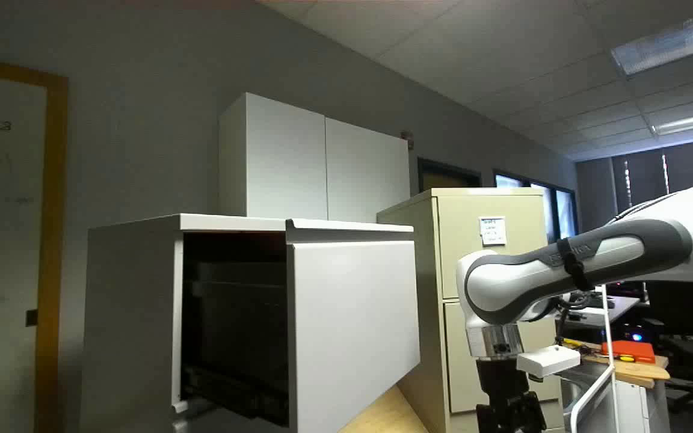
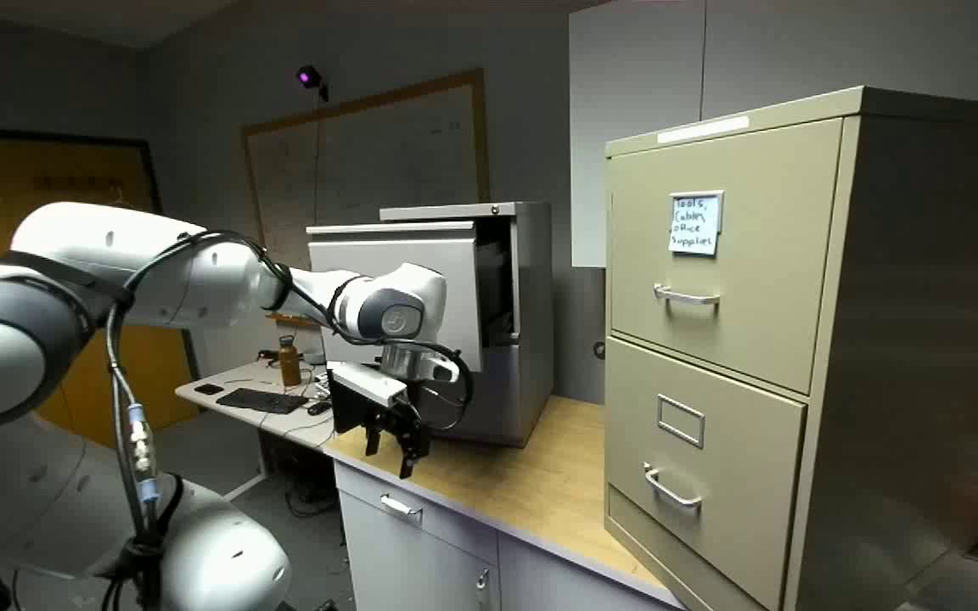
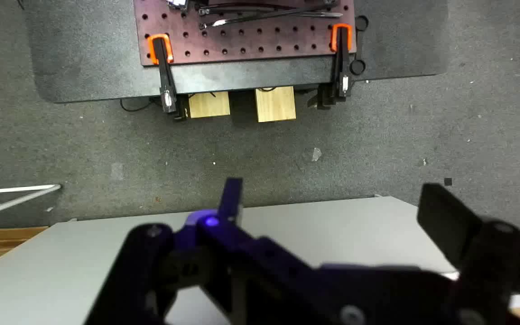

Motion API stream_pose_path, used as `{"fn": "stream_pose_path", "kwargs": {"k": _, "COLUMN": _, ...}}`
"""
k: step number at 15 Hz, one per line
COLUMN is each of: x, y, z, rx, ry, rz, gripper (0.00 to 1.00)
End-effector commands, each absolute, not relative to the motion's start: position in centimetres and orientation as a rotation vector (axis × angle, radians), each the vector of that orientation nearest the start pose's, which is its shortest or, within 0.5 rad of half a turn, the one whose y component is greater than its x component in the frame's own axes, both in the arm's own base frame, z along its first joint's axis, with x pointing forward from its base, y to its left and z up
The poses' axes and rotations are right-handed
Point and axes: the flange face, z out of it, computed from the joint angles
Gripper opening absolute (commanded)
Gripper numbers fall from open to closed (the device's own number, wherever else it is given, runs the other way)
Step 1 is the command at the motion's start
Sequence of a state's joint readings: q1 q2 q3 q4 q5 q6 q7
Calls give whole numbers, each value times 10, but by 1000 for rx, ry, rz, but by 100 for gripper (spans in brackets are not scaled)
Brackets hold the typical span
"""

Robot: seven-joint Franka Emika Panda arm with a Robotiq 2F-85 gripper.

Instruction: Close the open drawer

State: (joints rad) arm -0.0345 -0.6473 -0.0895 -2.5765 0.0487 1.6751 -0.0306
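One white drawer (image 1: 355, 313) juts open from its cabinet (image 1: 130, 313), facing the end effector (image 3: 332, 198) and, it seems, ahead of and above its parted, downward-pointing fingers (image 3: 445, 221), which hold nothing. To close it well, I would bring the fingers together, raise them level with the middle of that front, and push squarely and steadily so it should not bind, keeping clear of the beige filing cabinet (image 2: 718, 280) off to the end effector's side.
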Motion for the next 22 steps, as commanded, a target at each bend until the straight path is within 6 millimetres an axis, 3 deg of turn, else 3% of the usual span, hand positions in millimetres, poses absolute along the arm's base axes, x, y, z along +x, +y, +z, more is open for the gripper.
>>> {"fn": "stream_pose_path", "kwargs": {"k": 1, "x": 321, "y": -36, "z": 452, "rx": -2998, "ry": 119, "rz": 376, "gripper": 100}}
{"fn": "stream_pose_path", "kwargs": {"k": 17, "x": 322, "y": -36, "z": 454, "rx": -3006, "ry": 133, "rz": 364, "gripper": 100}}
{"fn": "stream_pose_path", "kwargs": {"k": 22, "x": 336, "y": -23, "z": 481, "rx": -3058, "ry": 141, "rz": 267, "gripper": 100}}
